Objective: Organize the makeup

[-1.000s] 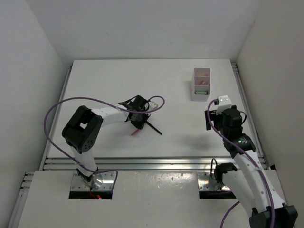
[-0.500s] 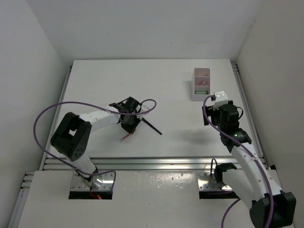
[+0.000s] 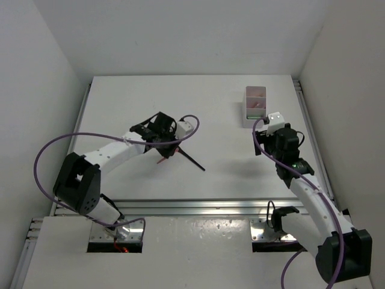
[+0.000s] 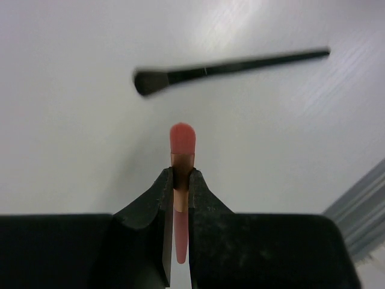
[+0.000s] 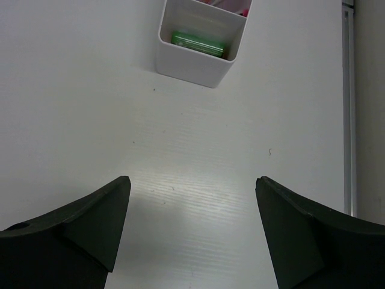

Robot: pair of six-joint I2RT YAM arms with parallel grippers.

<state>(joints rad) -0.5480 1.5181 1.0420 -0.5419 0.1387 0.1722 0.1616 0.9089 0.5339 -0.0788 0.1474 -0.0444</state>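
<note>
We look down on a white surface (image 3: 150,102) closed in by plain white panels (image 3: 180,36). The left arm (image 3: 111,153) reaches out well to the left of the white translucent compartment box (image 3: 254,123). Its left fingers (image 4: 157,205) are pinched tight on a thin pink-red brush (image 4: 181,144), whose rounded tip sticks out past them. The right arm (image 3: 307,192) stands just on the near side of the box. Its right fingers (image 5: 84,226) are spread wide with nothing between them and face the box. A slim black brush (image 3: 192,161) lies on the surface well left of the box, just beside the held brush. A green tube (image 5: 197,43) lies in the box's nearest compartment. Pink items (image 3: 256,103) show in the compartments behind it, too small for us to name.
</note>
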